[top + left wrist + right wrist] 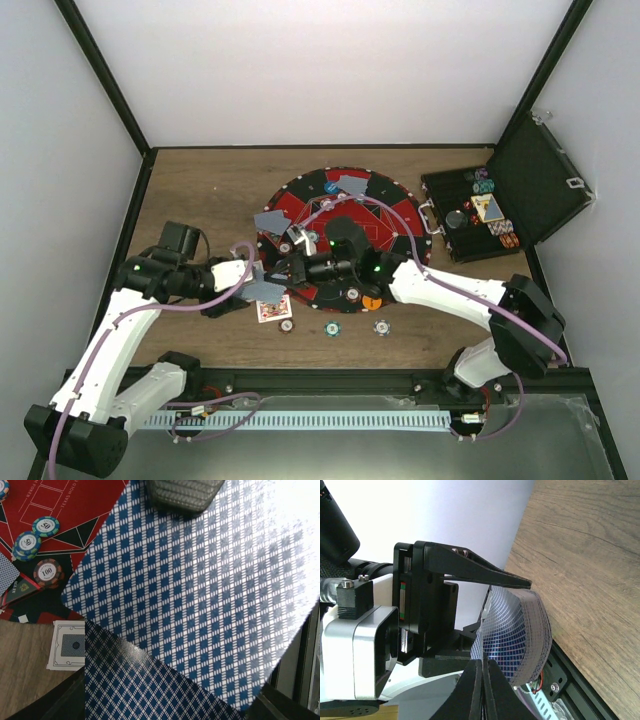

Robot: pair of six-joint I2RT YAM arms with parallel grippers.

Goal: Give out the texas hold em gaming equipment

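Note:
My left gripper is shut on a deck of blue-checked cards at the near left edge of the round red and black poker mat. The bent deck shows in the right wrist view. My right gripper is shut on the edge of the top card. In the left wrist view that card slants across the deck, with a right finger at its top. Chips lie on the mat. Cards lie face down on it.
A face-up card and three chips lie on the wood near the mat's front. An orange chip sits at the mat's edge. The open black case with chips stands at the far right. Both arms meet at centre left.

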